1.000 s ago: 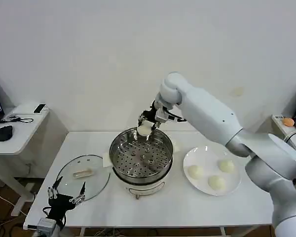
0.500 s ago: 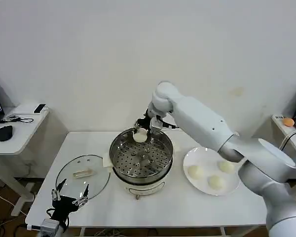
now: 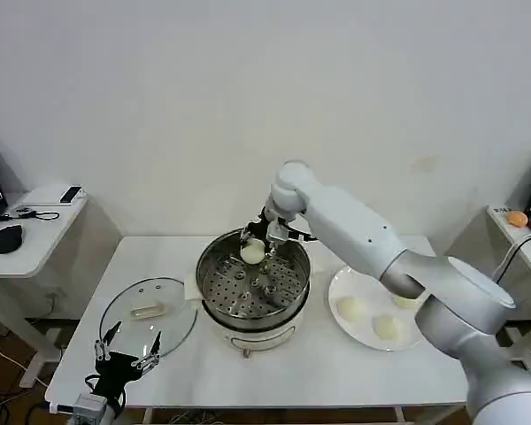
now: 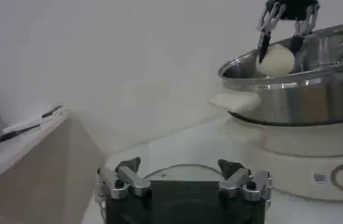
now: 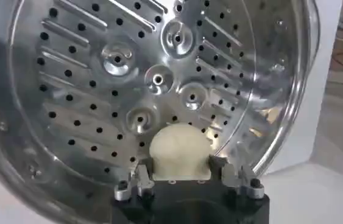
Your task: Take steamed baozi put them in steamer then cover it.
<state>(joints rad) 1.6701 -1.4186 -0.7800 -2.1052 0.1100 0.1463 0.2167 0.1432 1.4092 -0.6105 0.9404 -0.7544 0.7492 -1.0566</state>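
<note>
Baozi [image 3: 253, 253] number one sat gripped in the right hand [image 3: 255, 251], whose fingers were closed on its two sides, the bun bulging out between them in the right wrist view [image 5: 179, 151]. That hand hung inside the far rim of the steamer [image 3: 214, 301], with the perforated tray [image 5: 128, 79] directly beneath it and the bun held clear of the tray. From the left wrist camera the same bun [image 4: 278, 59] showed just above the pot's shiny rim [image 4: 293, 82], pinched by the dark fingers [image 4: 262, 39].

Beyond the right hand's arm, on the worktop [image 3: 336, 372], three more buns [image 3: 350, 308] lay on a white plate [image 3: 341, 285] just beside the steamer.

The left hand [image 3: 124, 350] hovered well above the near edge of the worktop, its fingers spread apart and holding nothing. Just ahead of it lay the glass cover [image 3: 115, 314], flat on the worktop with its cream handle [image 3: 148, 310] up, near the steamer.
</note>
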